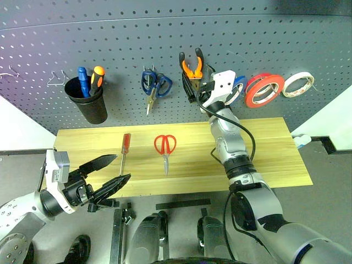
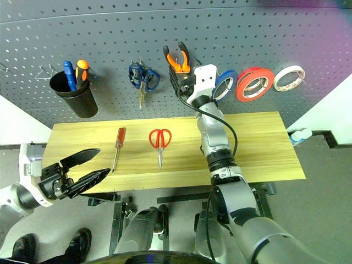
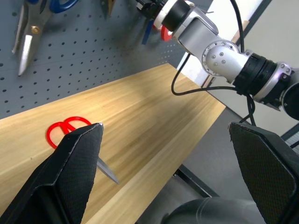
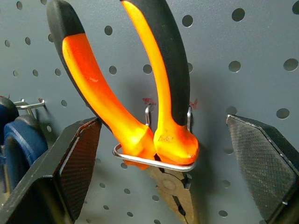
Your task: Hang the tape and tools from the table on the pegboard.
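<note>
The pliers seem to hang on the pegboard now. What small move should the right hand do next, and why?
Probably draw the right hand straight back from the pegboard. Its fingers stand open on both sides of the pliers, which rest in a wire holder. The red scissors and the red-handled screwdriver lie on the table, not yet hung.

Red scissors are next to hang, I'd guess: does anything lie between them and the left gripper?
Nothing visible does. The red scissors lie alone on the table, with bare wood between them and the open left gripper; the screwdriver lies off to the side.
</note>
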`<act>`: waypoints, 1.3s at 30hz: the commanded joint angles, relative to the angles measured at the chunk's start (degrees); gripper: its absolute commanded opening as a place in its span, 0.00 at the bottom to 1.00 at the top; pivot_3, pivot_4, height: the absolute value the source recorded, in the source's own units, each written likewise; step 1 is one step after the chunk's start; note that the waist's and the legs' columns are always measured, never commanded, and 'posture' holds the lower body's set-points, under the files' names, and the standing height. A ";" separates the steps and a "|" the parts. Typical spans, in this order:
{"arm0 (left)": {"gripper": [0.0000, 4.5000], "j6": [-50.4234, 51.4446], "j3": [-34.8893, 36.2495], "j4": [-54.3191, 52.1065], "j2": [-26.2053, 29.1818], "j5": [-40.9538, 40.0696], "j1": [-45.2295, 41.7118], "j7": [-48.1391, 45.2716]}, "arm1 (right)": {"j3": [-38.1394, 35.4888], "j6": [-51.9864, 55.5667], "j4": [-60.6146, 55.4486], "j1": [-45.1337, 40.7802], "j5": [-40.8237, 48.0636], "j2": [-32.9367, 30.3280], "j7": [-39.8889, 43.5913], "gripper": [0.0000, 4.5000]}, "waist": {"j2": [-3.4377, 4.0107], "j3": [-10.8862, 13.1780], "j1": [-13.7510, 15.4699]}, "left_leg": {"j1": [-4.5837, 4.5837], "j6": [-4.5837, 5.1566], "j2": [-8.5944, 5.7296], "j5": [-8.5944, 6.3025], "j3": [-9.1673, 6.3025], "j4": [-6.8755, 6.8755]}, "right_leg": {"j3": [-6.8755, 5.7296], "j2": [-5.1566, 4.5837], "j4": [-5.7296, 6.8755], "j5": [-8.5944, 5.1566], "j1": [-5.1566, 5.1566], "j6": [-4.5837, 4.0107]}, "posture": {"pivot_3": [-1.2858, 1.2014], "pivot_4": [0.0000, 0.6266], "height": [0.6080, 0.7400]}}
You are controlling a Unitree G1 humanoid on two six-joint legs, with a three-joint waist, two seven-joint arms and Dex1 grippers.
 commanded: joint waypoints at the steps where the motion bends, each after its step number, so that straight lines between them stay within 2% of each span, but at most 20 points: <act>1: 1.00 -1.41 -0.27 -0.09 -0.42 0.56 -0.50 -0.39 | -0.09 -1.51 -3.65 -2.04 0.64 0.09 0.09 0.99 | -0.01 0.00 -0.01 | 0.00 0.00 0.00 0.00 0.00 0.00 | 0.00 0.01 0.00 0.00 0.00 0.00 | 0.58 0.31 1.00; 20: 1.00 -1.98 -3.13 3.31 -0.64 2.77 -5.87 -1.19 | 1.03 1.27 -15.21 -0.66 4.67 0.90 3.55 0.99 | -0.10 -0.07 -0.06 | -0.07 -0.11 0.01 0.07 0.00 0.02 | -0.05 0.15 0.12 0.01 -0.09 0.02 | 0.56 0.26 1.00; 35: 1.00 -4.29 -7.50 9.60 -1.27 6.58 -14.05 -3.44 | -0.51 6.05 -24.67 0.57 7.00 -2.68 4.19 0.99 | -0.68 -0.90 -0.16 | -0.08 -0.21 0.00 0.15 0.00 0.09 | -0.21 0.28 0.24 0.01 -0.09 0.04 | 0.54 0.13 1.00; 39: 1.00 -5.56 -9.07 11.84 -1.79 8.01 -16.22 -4.42 | -0.44 11.47 -30.39 3.91 12.01 -4.81 8.70 0.99 | -0.77 -1.59 -0.18 | -0.09 -0.21 0.00 0.16 0.01 0.10 | -0.22 0.28 0.24 0.02 -0.08 0.04 | 0.53 0.10 1.00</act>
